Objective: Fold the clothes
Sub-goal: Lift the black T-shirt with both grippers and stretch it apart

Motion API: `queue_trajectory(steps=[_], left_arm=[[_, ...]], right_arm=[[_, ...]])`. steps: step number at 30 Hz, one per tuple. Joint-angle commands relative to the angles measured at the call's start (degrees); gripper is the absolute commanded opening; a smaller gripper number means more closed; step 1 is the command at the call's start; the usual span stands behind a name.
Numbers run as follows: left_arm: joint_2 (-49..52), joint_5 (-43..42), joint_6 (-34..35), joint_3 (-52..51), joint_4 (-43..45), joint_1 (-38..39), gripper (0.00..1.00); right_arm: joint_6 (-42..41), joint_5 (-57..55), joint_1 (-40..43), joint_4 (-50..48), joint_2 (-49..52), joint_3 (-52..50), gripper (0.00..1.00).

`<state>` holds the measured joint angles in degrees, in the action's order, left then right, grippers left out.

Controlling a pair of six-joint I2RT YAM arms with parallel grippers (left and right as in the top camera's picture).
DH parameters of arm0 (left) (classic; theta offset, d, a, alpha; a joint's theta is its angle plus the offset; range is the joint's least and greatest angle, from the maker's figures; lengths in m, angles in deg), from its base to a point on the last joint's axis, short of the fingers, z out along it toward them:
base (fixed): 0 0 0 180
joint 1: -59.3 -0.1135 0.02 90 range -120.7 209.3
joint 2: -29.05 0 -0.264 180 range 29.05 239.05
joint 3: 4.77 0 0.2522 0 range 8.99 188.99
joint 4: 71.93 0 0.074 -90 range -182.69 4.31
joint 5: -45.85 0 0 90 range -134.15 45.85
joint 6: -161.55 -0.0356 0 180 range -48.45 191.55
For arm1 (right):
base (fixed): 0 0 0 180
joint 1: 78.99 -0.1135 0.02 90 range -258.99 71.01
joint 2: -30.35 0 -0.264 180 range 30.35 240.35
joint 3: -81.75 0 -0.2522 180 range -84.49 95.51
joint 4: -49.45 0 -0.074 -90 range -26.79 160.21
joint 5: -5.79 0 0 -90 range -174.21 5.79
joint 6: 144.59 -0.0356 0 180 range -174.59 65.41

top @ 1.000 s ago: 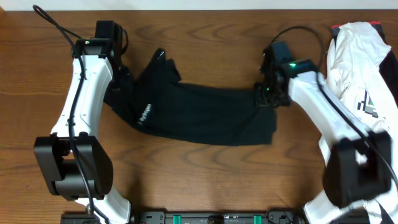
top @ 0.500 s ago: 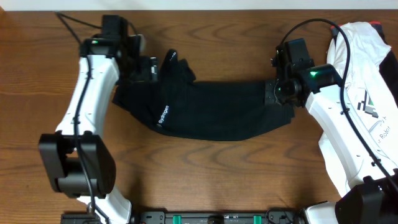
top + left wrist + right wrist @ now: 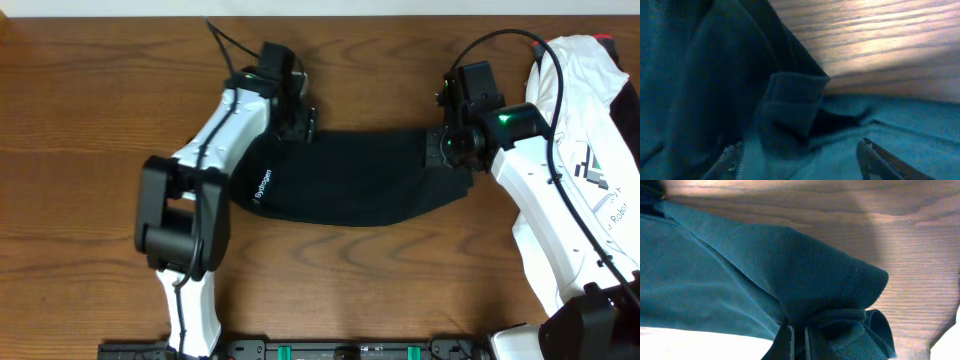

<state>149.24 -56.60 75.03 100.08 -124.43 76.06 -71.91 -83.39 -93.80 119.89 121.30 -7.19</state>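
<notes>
From overhead the light is even and fairly bright. My desk [image 3: 90, 120] shows its grain crisply, and the shadows on it are soft and faint. The black shirt [image 3: 350, 180] swallows nearly all detail, while the white garment [image 3: 580, 100] sits close to blown out. My left wrist view is dim, blurred and tinted blue-green, with pale glare streaking the wood. My right wrist view has the same tint but resolves the fabric weave. Its wood is softer, crossed by a broad shadow.

Flanking the black T-shirt [image 3: 350, 180], the left arm [image 3: 215, 140] and right arm [image 3: 535, 195] have glossy white shells, blocky black joints and thin black cables [image 3: 508, 33]; a green light [image 3: 505, 121] glows on the right.
</notes>
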Motion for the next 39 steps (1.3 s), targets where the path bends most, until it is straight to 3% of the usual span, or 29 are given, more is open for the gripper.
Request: queue_trajectory(steps=[1, 6, 10, 16, 28, 39], left_arm=[[1.1, 4.2, 1.9, -0.5, 0.5, 0.2, 0.59], [1.2, 10.6, 3.2, -0.5, 1.1, 0.2, 0.36], [1.0, 10.6, 2.6, -0.5, 1.1, 0.2, 0.06], [-4.2, 17.9, 2.6, 2.1, -5.0, -0.1, 0.06], [-30.6, 27.4, 2.8, 2.6, -13.1, -0.1, 0.06], [-49.4, 28.5, 2.8, 2.6, -15.6, -0.1, 0.06]], right_arm=[[0.2, -1.0, -0.3, -0.1, -0.6, 0.6, 0.01], [0.2, -1.0, -0.3, -0.1, -0.6, 0.6, 0.01], [0.2, -1.1, -0.3, -0.1, -0.6, 0.6, 0.01], [0.2, -4.2, -0.1, 0.3, -0.6, 0.6, 0.01], [0.2, -8.0, 2.6, 2.1, -2.4, 0.7, 0.01], [0.3, -8.0, 3.7, 2.3, -15.8, 0.7, 0.01]])
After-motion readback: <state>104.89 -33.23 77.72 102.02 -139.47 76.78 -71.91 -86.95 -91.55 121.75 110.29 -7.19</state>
